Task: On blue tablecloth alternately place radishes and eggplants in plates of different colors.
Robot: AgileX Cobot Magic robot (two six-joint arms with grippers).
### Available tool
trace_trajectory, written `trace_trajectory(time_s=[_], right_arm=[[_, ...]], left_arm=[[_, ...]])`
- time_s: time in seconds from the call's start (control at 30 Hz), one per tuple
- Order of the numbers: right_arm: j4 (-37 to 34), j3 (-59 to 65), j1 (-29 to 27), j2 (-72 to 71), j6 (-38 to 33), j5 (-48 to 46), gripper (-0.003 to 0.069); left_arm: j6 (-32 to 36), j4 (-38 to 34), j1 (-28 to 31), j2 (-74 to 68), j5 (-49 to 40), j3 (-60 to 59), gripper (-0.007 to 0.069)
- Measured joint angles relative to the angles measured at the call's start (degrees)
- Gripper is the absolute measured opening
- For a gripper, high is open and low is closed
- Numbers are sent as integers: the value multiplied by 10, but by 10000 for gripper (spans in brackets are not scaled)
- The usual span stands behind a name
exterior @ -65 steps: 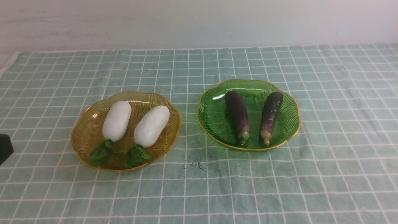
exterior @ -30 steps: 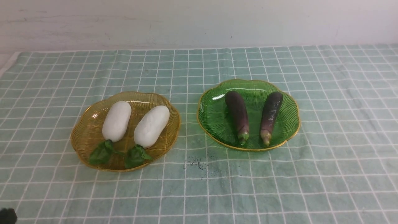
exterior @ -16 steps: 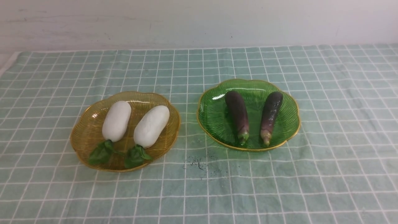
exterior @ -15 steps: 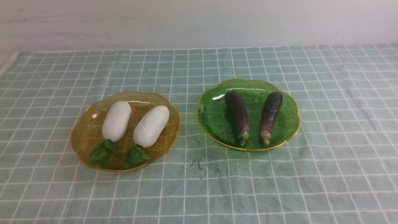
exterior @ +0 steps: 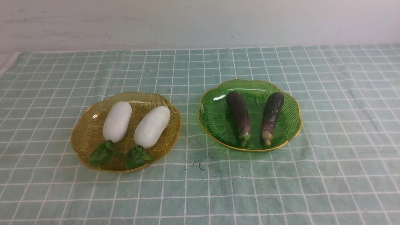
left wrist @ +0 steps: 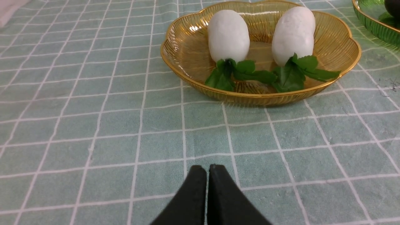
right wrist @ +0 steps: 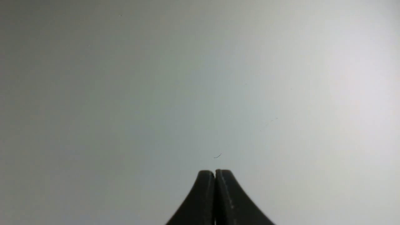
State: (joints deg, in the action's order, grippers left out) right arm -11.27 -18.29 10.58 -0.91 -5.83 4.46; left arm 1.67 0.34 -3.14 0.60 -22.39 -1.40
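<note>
Amber plate with two radishes, green plate with two eggplants.
Resting on checked cloth; left gripper and right gripper both pinched closed, empty.

Amber ribbed plastic plate on teal grid-lined cloth: two white leafy radishes; closed black left gripper near.
</note>
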Motion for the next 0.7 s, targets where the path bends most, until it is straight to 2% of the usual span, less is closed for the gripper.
trace_trajectory(time_s=[0.17, 0.3, 0.47, 0.57, 0.7], right_arm=[[55, 22, -8, 0, -51, -39, -14], [81, 73, -54, 0, -62, -97, -14], [77, 189, -120, 0, -62, -179, -14], [65, 199, -128, 1, -61, -248, -14], [54, 197, -128, 0, -57, -261, -14]], left_arm=[[0, 0, 0, 0, 0, 0, -8], [0, 0, 0, 0, 0, 0, -8], [0, 0, 0, 0, 1, 0, -8], [0, 0, 0, 0, 1, 0, -8], [0, 0, 0, 0, 1, 0, -8]])
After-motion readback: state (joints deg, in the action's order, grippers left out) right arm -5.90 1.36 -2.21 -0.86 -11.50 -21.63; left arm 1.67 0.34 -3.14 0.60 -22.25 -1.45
